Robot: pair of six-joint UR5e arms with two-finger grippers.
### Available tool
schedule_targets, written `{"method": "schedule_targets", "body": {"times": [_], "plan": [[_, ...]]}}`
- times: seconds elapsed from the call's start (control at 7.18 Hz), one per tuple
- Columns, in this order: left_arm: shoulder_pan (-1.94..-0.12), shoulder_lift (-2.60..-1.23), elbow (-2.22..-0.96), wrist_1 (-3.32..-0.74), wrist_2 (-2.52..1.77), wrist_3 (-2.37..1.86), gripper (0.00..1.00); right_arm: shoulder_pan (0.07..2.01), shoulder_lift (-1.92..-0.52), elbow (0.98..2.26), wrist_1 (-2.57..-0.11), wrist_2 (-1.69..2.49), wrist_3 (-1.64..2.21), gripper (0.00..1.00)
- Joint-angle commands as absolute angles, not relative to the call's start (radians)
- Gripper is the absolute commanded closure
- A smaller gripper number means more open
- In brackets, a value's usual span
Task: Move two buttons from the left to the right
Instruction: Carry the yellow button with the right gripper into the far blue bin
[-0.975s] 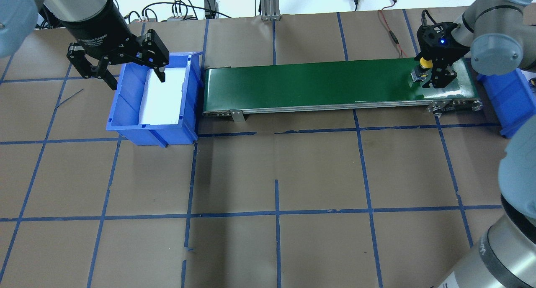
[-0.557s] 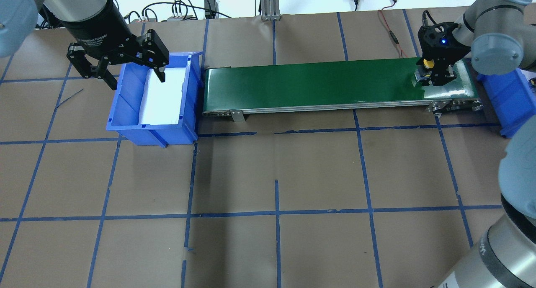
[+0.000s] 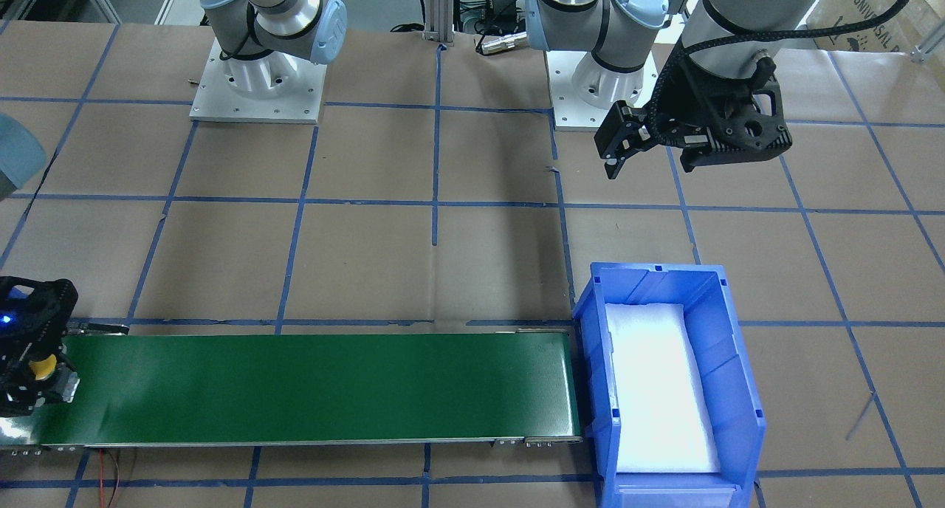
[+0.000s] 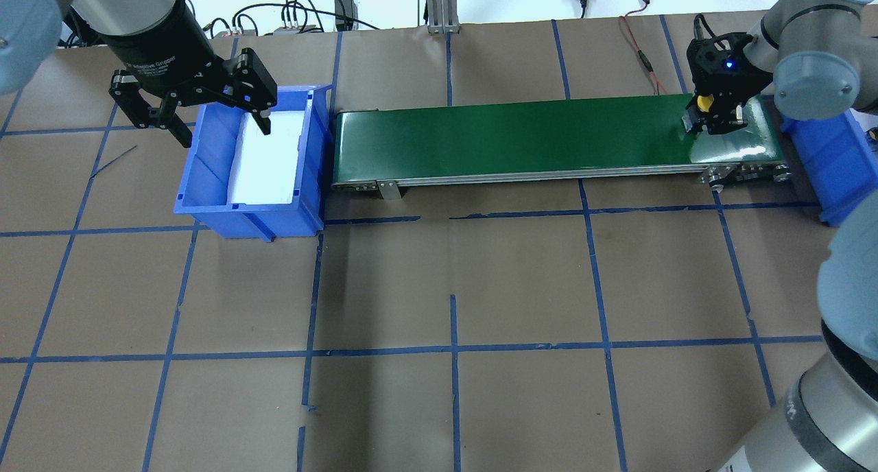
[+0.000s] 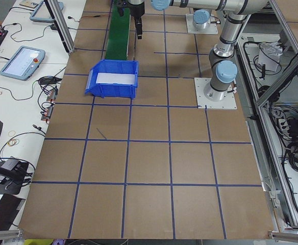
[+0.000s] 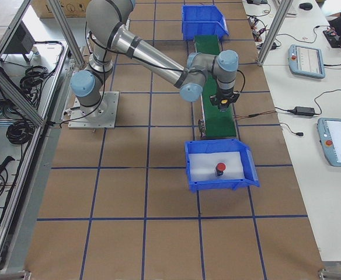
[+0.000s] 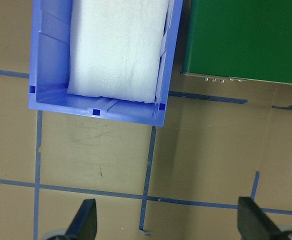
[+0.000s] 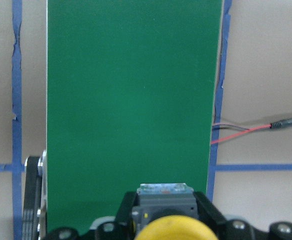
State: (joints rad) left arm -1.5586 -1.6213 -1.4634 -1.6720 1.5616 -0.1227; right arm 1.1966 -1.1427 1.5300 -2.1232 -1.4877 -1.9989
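The yellow button (image 4: 704,102) is held in my right gripper (image 4: 713,121), which is shut on its grey switch body just above the right end of the green conveyor belt (image 4: 514,136). It also shows in the front view (image 3: 40,365) and fills the bottom of the right wrist view (image 8: 173,227). The red button (image 6: 219,168) stands on white foam inside the right blue bin (image 6: 217,184). My left gripper (image 4: 223,132) is open and empty above the left blue bin (image 4: 206,211), which holds only white foam.
The conveyor runs between the two bins on a brown table marked with blue tape. The right bin (image 4: 830,143) sits just past the belt's right end. Cables lie along the table's far edge.
The right gripper has closed in on the yellow button and lifted it slightly, shifting toward the belt's right end. The left arm has not moved.
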Motion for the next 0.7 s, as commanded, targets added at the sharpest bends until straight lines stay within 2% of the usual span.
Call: {"method": "schedule_targets", "body": {"times": [0.0,0.28,0.56], "plan": [[-1.559,-1.621,-1.463,-1.672,1.562,-0.123,0.0,1.03,-1.151,1.511,-2.132,-1.502,-2.104,0.83],[-1.559,-1.621,-1.463,-1.672,1.562,-0.123,0.0,0.915,-1.103,1.423,-2.154,-1.445,-2.332,0.83],[-1.559,-1.621,-1.463,-1.672,1.562,-0.123,0.0,0.873,-1.025,1.347,-2.077,-1.384,-2.361,0.83]]}}
